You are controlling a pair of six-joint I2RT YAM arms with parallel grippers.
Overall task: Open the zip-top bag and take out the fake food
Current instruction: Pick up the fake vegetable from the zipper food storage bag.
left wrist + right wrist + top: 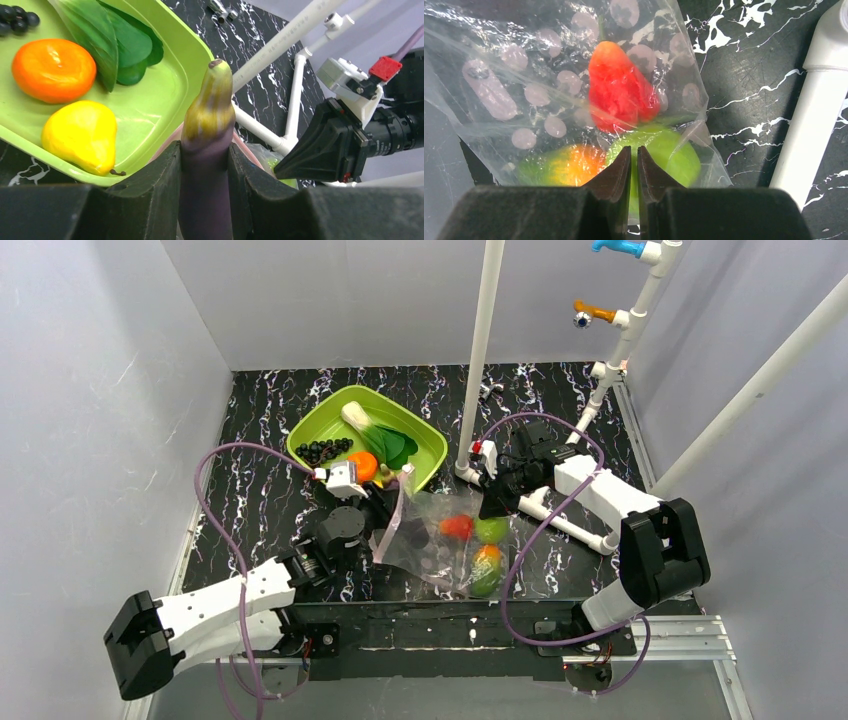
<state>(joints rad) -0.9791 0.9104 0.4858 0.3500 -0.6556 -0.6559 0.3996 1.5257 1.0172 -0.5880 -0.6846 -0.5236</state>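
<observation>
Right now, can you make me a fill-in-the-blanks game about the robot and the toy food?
1. The left gripper is shut on the purple ____.
2. In the tray, beside the yellow fruit, lies a round ____.
3. The right gripper pinches the clear zip-top ____.
4. The apple inside it is coloured ____.

Missing words: eggplant; orange; bag; green.

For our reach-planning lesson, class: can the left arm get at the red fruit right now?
Probably not: the left gripper is full, clamped on the eggplant, and the red fruit lies inside the zip-top bag, under its plastic.
</observation>
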